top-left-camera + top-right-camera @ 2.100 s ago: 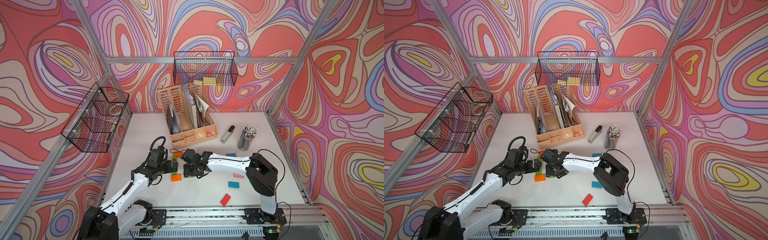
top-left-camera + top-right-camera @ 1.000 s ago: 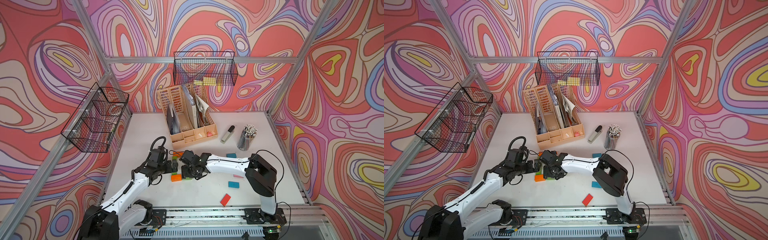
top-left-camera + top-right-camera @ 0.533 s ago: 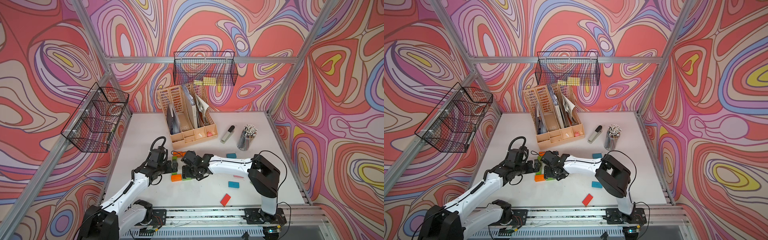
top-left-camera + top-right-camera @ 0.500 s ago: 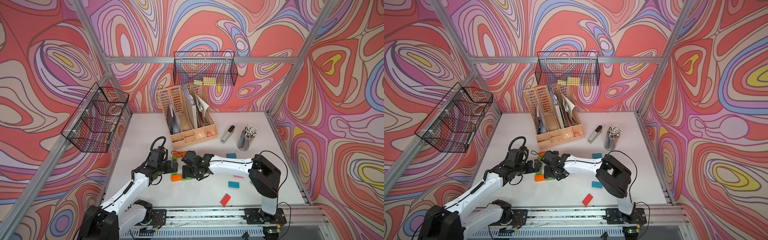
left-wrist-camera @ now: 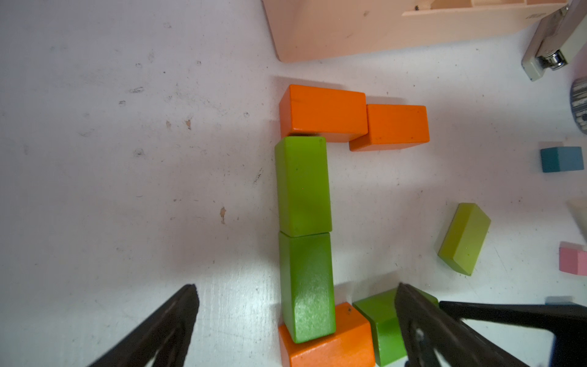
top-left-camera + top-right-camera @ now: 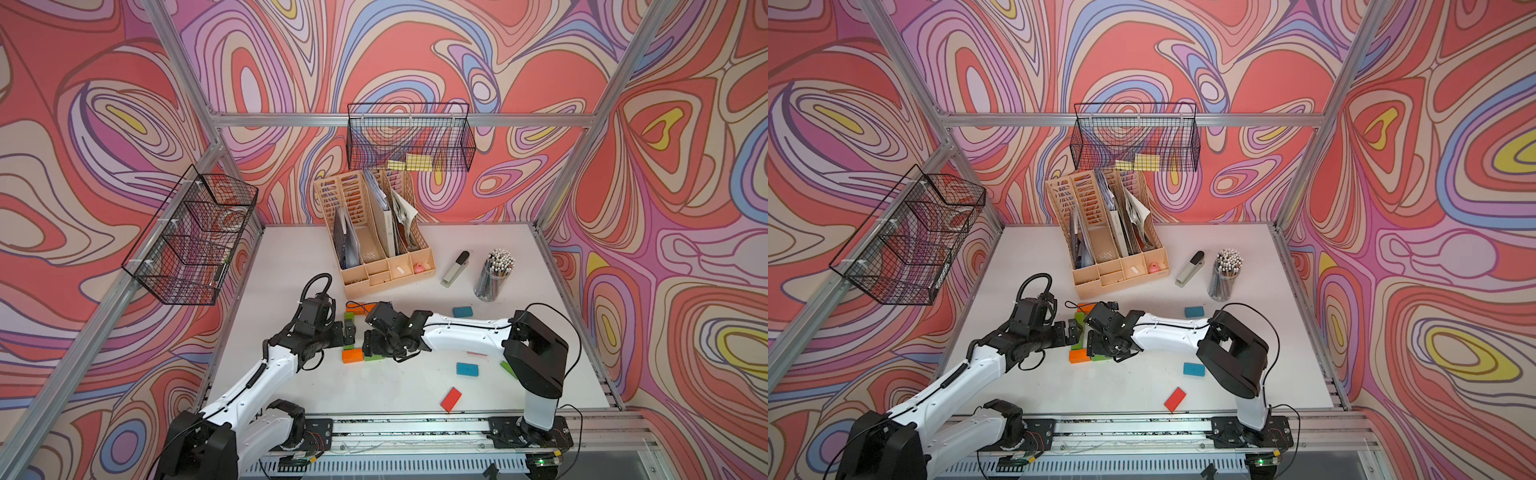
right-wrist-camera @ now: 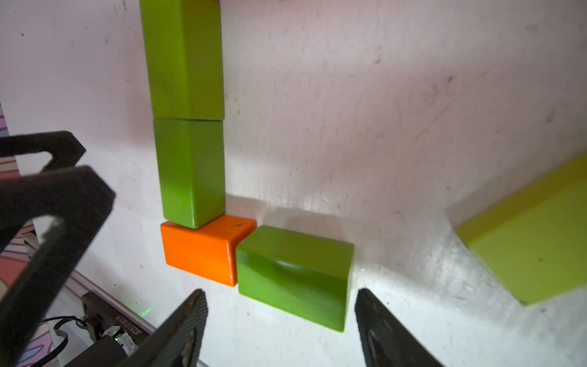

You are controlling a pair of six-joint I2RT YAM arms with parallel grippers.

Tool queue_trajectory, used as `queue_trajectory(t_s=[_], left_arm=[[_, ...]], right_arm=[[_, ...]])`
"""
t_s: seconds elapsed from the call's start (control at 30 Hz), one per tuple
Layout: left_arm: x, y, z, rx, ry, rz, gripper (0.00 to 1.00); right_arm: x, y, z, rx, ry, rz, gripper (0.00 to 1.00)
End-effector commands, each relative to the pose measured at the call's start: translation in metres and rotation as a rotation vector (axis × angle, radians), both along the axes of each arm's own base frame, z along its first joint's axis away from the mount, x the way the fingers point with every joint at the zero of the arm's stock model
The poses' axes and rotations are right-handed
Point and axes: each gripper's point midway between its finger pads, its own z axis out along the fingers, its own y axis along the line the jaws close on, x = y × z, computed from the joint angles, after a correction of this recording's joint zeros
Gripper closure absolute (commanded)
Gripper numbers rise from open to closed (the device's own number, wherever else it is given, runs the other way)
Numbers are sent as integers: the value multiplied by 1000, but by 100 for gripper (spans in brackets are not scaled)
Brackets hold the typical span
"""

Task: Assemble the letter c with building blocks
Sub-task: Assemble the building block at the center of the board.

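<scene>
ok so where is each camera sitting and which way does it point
Top views: a side-by-side pair, high at the front, looking down and back across the table; left arm and right arm both show.
Left wrist: above, looking down on the C; the left gripper shows, open.
Right wrist: low by the C's end, facing the green block; the right gripper straddles it, open.
Shared: both wrist views show that green block beside an orange block.

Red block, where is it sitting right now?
In both top views the red block lies alone near the front edge of the table, slightly to the robot's right of centre. Its nearest neighbour is a blue block just behind it.
</scene>
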Motion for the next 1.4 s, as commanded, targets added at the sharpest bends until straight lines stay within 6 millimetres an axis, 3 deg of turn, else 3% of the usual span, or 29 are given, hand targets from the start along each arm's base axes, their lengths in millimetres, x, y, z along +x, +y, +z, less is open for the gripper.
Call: queue_trajectory(t_s=[0.0, 1.37], left_arm=[[0, 0, 7, -2, -8, 1, 1], [-1, -1, 6, -3, -6, 0, 0]], right_arm=[[-4, 4, 6, 37, 2, -2, 22], [1, 1, 3, 99, -11, -32, 19]])
